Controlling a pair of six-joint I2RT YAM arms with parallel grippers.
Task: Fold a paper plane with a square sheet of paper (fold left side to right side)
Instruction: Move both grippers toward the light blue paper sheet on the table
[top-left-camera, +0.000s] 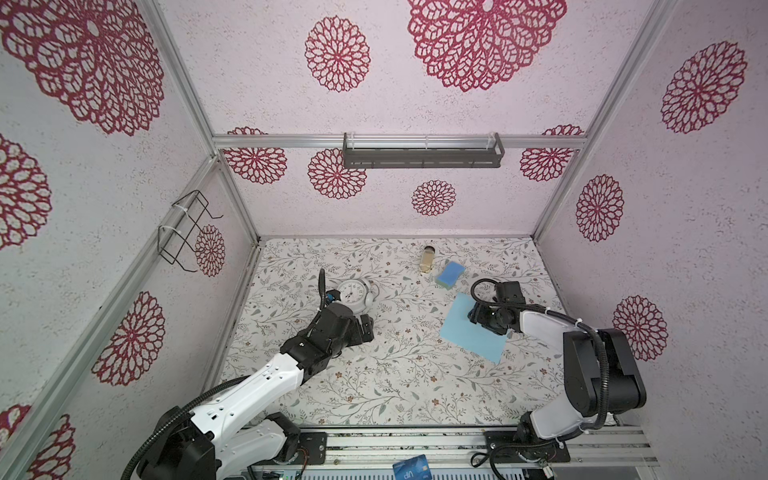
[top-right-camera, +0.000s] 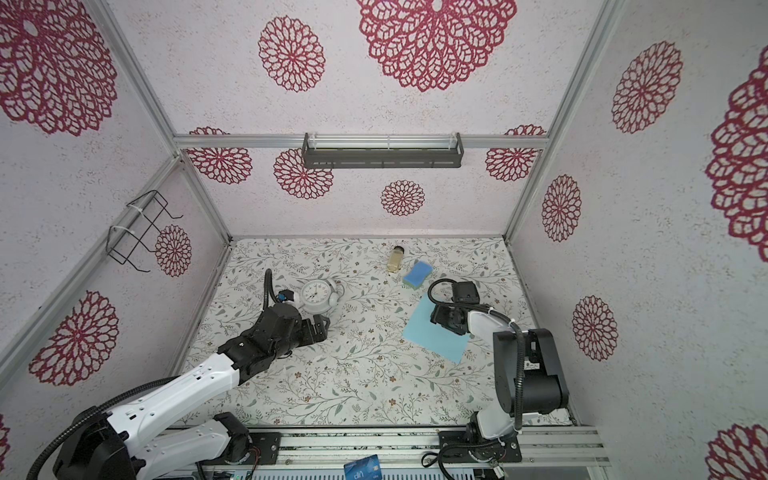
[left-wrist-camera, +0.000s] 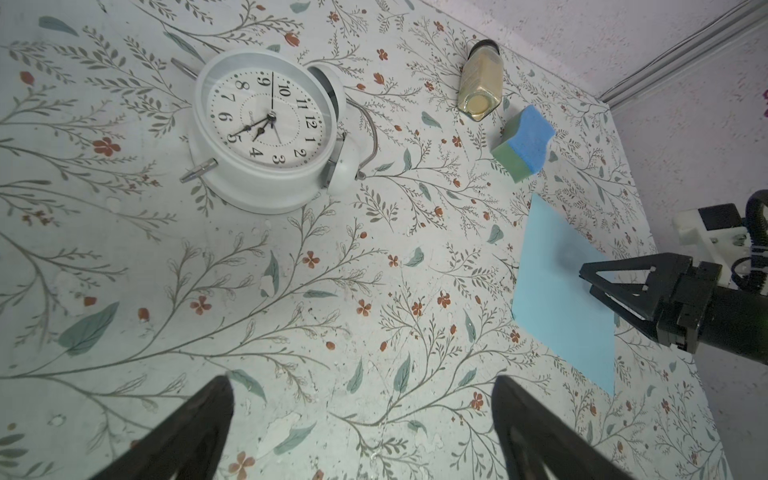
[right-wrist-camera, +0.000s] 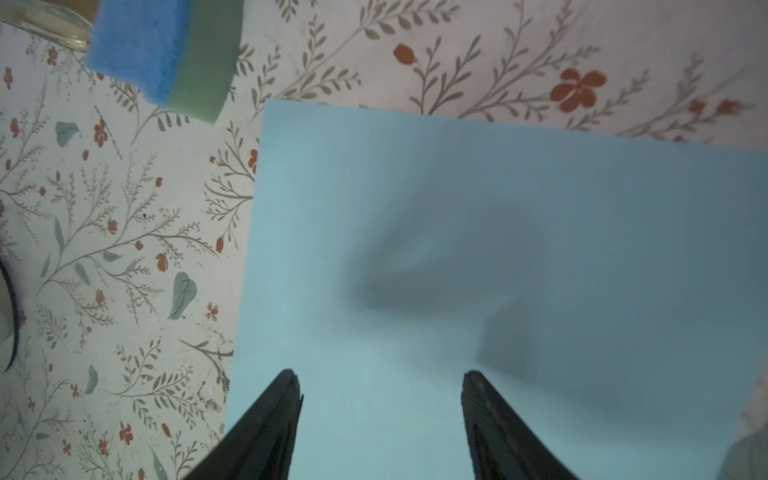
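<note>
Our right hand (right-wrist-camera: 380, 382), spread apart like our left hand (left-wrist-camera: 361, 380), hovers over the unfolded square sheet of paper (right-wrist-camera: 457, 187); next, we judge, it must pinch the left edge.

Well apart from the white clock (left-wrist-camera: 266, 129), the square sheet of paper (left-wrist-camera: 557, 316) lies flat; the right gripper (left-wrist-camera: 587, 281) is over it.

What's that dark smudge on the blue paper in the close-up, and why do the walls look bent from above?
Right wrist view: the smudge is a blurred shadow on the square sheet of paper, probably cast by the right gripper, jaws apart above it. Left wrist view: same shadow, fainter. Both top views: a wide lens splays the straight frame posts.
</note>
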